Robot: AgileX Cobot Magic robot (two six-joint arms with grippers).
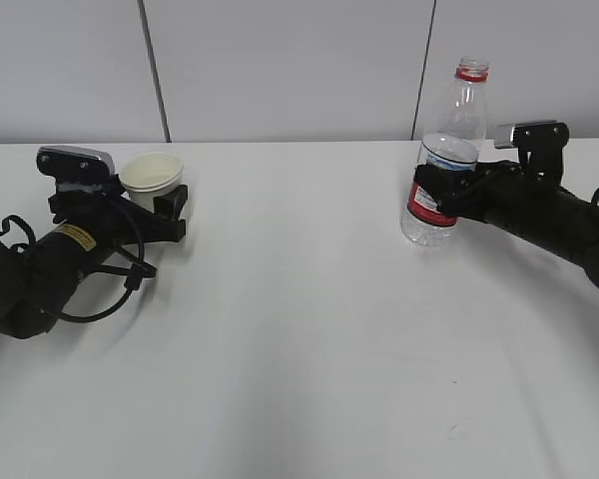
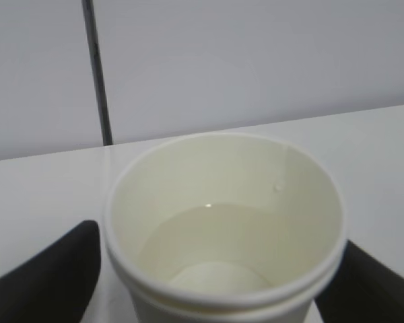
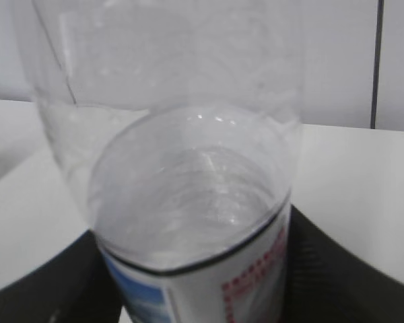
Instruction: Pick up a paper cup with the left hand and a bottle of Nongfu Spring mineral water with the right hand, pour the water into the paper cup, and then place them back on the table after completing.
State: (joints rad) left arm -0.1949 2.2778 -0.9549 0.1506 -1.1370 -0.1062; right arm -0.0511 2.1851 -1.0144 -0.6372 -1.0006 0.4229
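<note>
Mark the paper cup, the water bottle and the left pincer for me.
paper cup (image 2: 222, 222): left wrist view, inner wall above the water.
water bottle (image 1: 431, 200): exterior view, red label.
left pincer (image 1: 166, 208): exterior view, between its fingertips, around the cup.

Both arms lie low over the table (image 1: 299, 329), reaching inward from opposite sides. The left hand (image 1: 170, 212), the arm with the yellow sticker and looped cables, stretches from the left edge toward the far side, its fingers (image 2: 50, 279) spread wide around the paper cup (image 1: 152, 178). The right hand (image 1: 441, 192) comes in from the right edge, its jaws closed against the bottle (image 1: 444, 160) at the label.
</note>
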